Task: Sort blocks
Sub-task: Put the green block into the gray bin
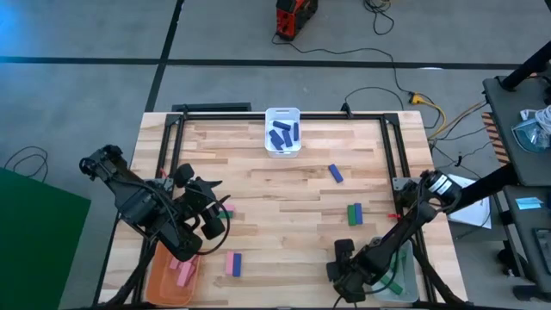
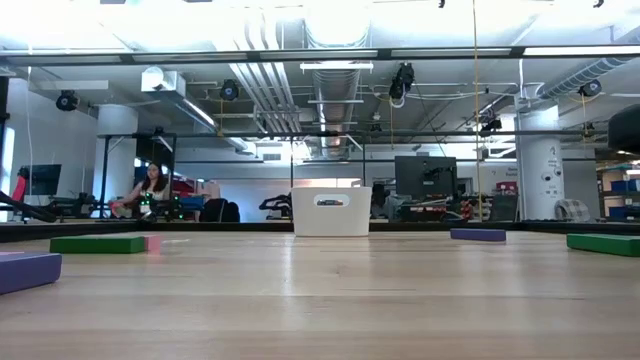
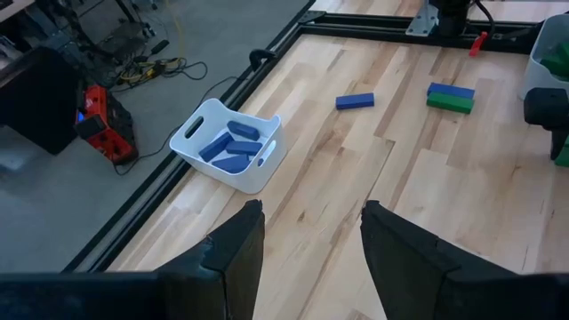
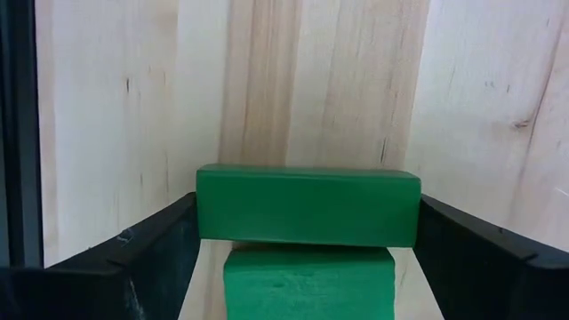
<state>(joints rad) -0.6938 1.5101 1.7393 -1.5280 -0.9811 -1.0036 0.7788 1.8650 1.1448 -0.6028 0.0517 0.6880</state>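
While my right pincer (image 4: 307,258) sits low at the table's near right corner, clamped across a green block (image 4: 308,206) with a second green block (image 4: 307,280) just beneath it, my left pincer (image 3: 307,249) hangs with fingers apart above the wood. Blue blocks (image 3: 229,148) fill the white bin (image 3: 267,160) at the far edge.

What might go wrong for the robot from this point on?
The right gripper pinches a green block with a second green block right beneath it; one might slip and land outside a bin. On the table, a green and blue pair and a pink and blue pair lie side by side, so grabbing one may drag its wrong-coloured neighbour along. The left gripper hangs open.
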